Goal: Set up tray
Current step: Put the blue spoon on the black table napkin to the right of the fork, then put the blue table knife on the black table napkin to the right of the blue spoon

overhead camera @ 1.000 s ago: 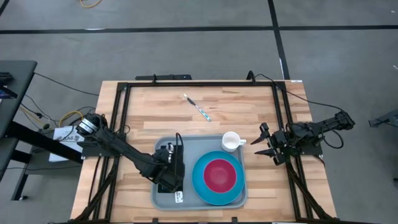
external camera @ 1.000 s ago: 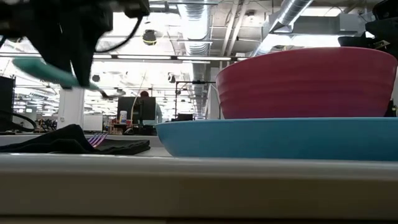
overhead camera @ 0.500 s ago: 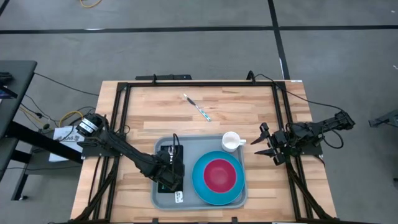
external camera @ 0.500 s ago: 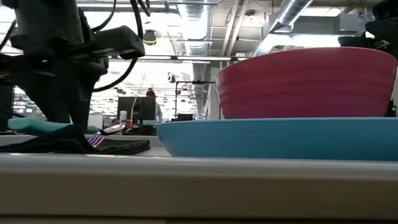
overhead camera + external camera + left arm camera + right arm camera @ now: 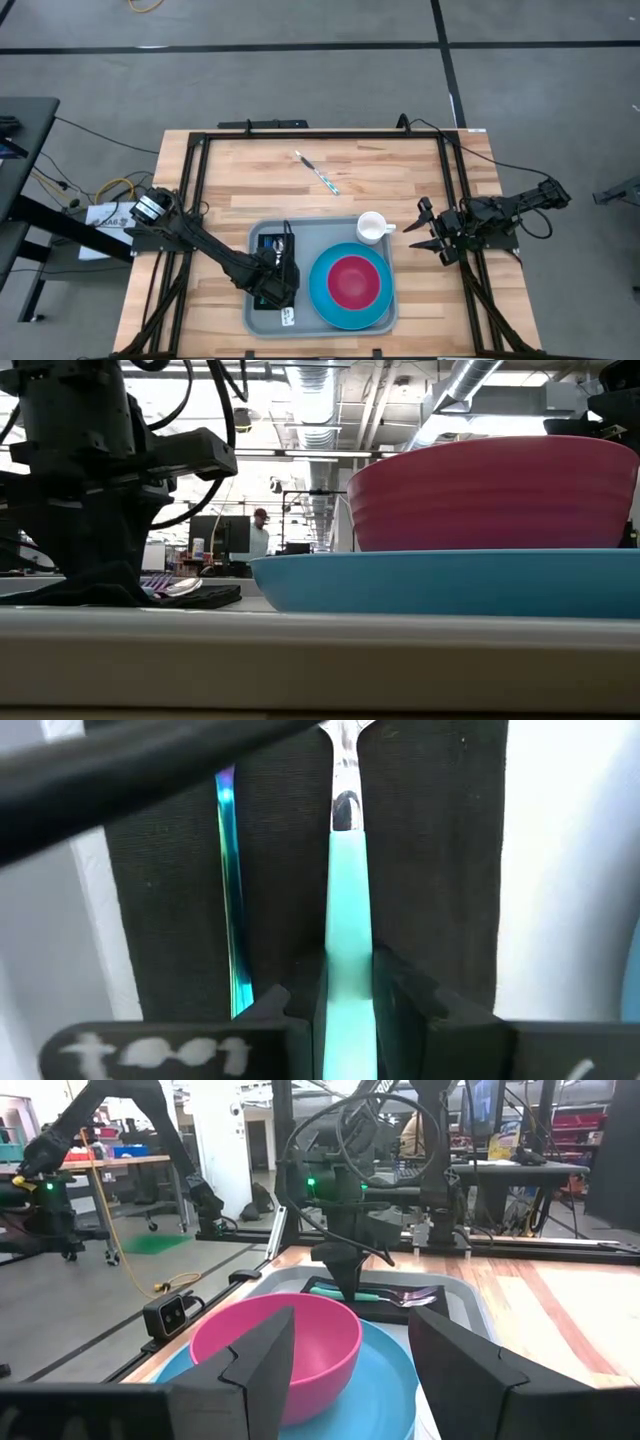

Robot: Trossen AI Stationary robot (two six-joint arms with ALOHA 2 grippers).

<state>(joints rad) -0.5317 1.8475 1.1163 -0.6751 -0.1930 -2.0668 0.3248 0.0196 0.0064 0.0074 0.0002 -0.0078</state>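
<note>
The grey-blue tray [image 5: 300, 228] lies at the table's near middle. On its left part lies a black napkin [image 5: 262, 244] [image 5: 430, 840] with a shiny teal-handled utensil [image 5: 228, 900] flat on it. My left gripper [image 5: 272, 285] [image 5: 347, 985] stands over the napkin, pointing down, shut on a teal-handled spoon [image 5: 345, 870] [image 5: 400, 1296]. A blue plate [image 5: 320, 290] with a pink bowl [image 5: 352, 280] fills the tray's right part. A white cup [image 5: 371, 227] stands at its far right corner. My right gripper [image 5: 432, 233] [image 5: 350, 1350] waits open at the table's right edge. My left gripper pinches the spoon's teal handle [image 5: 347, 960] between its two fingers [image 5: 400, 995], which come from above and sit on either side of the handle. The spoon lies level along the napkin beside the other utensil. Its bowl [image 5: 185, 587] is down at the napkin.
A third teal-handled utensil [image 5: 318, 173] lies on the bare wood at the table's far middle. A black frame [image 5: 300, 133] runs along the table's edges. Bare wood lies left of the tray and beyond it. A person [image 5: 259, 535] stands far off in the room.
My left gripper has come down with the spoon and shifted a little toward the near edge. The spoon, held tilted in the air above the napkin a second ago, is now down level at the napkin. The gripper has stayed shut on it.
</note>
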